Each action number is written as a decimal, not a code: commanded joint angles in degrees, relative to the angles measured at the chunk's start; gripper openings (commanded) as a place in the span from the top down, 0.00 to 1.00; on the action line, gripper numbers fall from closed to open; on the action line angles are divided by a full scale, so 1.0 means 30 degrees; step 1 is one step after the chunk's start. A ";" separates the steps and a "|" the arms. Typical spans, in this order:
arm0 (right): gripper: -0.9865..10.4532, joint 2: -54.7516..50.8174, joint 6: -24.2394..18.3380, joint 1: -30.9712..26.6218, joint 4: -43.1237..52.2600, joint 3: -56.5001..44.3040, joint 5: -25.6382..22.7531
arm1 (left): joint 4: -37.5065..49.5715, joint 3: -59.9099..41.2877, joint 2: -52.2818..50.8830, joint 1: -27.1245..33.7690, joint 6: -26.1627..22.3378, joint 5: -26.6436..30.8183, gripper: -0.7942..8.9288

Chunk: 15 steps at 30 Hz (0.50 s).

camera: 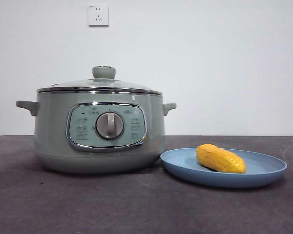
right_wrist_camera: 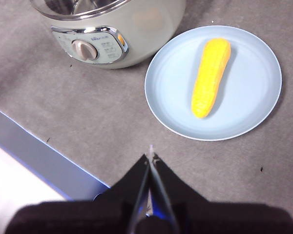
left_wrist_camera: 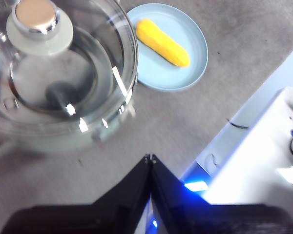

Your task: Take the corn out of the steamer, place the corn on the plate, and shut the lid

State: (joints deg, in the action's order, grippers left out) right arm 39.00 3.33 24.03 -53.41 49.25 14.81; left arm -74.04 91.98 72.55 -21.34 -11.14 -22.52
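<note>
The yellow corn lies on the light-blue plate, right of the steamer. The sage-green steamer stands on the dark table with the glass lid resting on its rim, green knob up. My left gripper is shut and empty, held above the table beside the steamer. Above the table near the plate, my right gripper is shut too, with nothing in it. Neither arm shows in the front view.
A white wall with a socket stands behind the table. In both wrist views a white and blue table edge runs close to the grippers. Grey tabletop lies in front of the steamer and plate.
</note>
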 commanded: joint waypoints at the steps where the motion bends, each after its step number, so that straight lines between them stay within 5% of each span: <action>1: 0.91 -0.0022 -0.0073 0.0044 0.0073 -0.0153 -0.0044 | 0.3089 -0.0029 -0.0627 0.0546 -0.2441 -0.0109 0.92; 9: 0.91 -0.0015 -0.0073 0.0036 0.0073 -0.0153 -0.0051 | 0.8932 -0.0714 -0.4109 0.3351 -0.3810 -0.1151 0.92; 15: 0.91 -0.0022 -0.0073 0.0036 0.0073 -0.0153 -0.0051 | 1.2728 -0.5610 -0.8247 0.6841 -0.3883 -0.0984 0.92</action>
State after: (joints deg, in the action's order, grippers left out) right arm 39.03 3.36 24.03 -53.41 49.25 14.81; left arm -37.04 78.15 49.10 -1.74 -21.96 -25.43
